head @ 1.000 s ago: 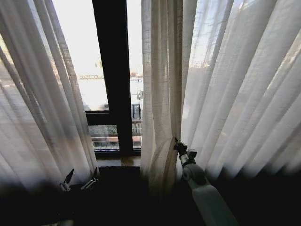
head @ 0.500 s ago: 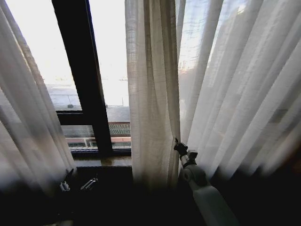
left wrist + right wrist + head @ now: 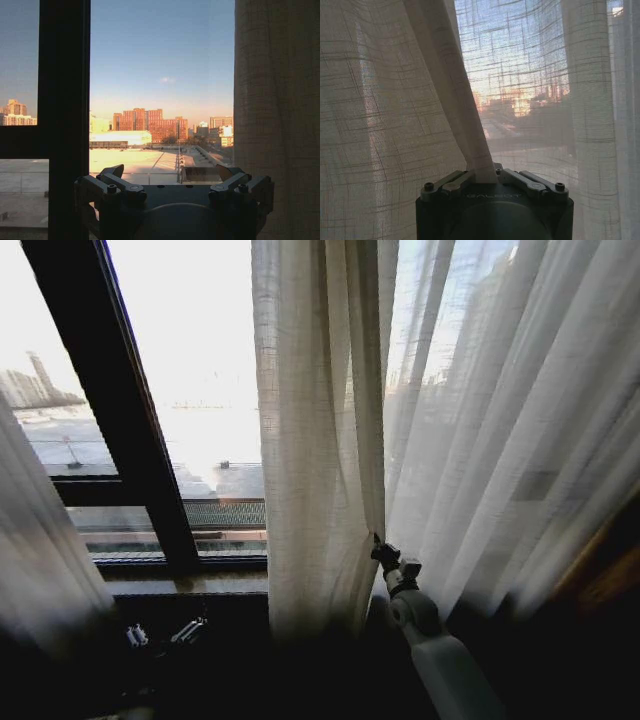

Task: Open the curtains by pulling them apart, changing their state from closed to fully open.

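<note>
The curtains hang apart. The right panel (image 3: 320, 440) is bunched in pleats at the middle and spreads off to the right. The left panel (image 3: 40, 550) shows at the left edge. My right gripper (image 3: 380, 552) is shut on the right panel's inner edge low down. In the right wrist view its jaws (image 3: 482, 174) pinch a narrow fold of sheer fabric (image 3: 465, 110). My left gripper (image 3: 160, 632) hangs low in front of the sill, open and holding nothing. In the left wrist view it (image 3: 172, 175) faces bare glass, with the right panel (image 3: 277, 120) beside it.
A black window frame bar (image 3: 120, 420) slants through the gap between the panels, with a crossbar and a sill (image 3: 190, 582) below it. Rooftops and a city skyline lie beyond the glass. Dark floor lies under both arms.
The whole head view has shifted, so the camera moved. The right panel's edge now stands farther from the black bar, and the bare glass is wider. The right gripper keeps its hold.
</note>
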Controlling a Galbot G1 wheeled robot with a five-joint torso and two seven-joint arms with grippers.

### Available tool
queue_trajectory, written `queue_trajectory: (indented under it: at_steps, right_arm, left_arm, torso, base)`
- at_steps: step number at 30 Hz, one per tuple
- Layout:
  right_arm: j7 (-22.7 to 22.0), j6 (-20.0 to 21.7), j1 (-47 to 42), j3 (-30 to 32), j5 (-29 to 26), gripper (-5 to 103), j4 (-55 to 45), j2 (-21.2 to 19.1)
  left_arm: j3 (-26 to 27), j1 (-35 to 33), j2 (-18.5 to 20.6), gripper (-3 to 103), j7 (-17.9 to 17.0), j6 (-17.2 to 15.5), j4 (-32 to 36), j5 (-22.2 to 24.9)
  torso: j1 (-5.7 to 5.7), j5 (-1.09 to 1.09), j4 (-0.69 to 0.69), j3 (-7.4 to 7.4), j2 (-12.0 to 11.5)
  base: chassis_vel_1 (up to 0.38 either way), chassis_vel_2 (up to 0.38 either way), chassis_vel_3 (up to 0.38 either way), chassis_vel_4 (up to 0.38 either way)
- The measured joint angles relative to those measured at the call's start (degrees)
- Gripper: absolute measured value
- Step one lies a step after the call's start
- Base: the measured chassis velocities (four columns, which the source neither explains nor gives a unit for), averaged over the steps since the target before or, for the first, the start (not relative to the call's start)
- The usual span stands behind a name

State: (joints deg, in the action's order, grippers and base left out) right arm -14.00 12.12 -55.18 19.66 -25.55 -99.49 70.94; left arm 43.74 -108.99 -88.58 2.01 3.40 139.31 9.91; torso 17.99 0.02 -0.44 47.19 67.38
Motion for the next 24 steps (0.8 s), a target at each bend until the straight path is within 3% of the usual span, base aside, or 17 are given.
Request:
queue_trajectory:
  at_steps: [24]
  right_arm:
    - [0.14,0.01,-0.44,0.18,0.10,0,-0.32,-0.01]
  left_arm:
    - [0.09,0.04,0.07,100,0.01,-0.02,-0.17,0.03]
  torso:
    - [0.00,-0.01,-0.01,0.00,0.00]
  base:
    - [-0.356,-0.356,0.356,0.357]
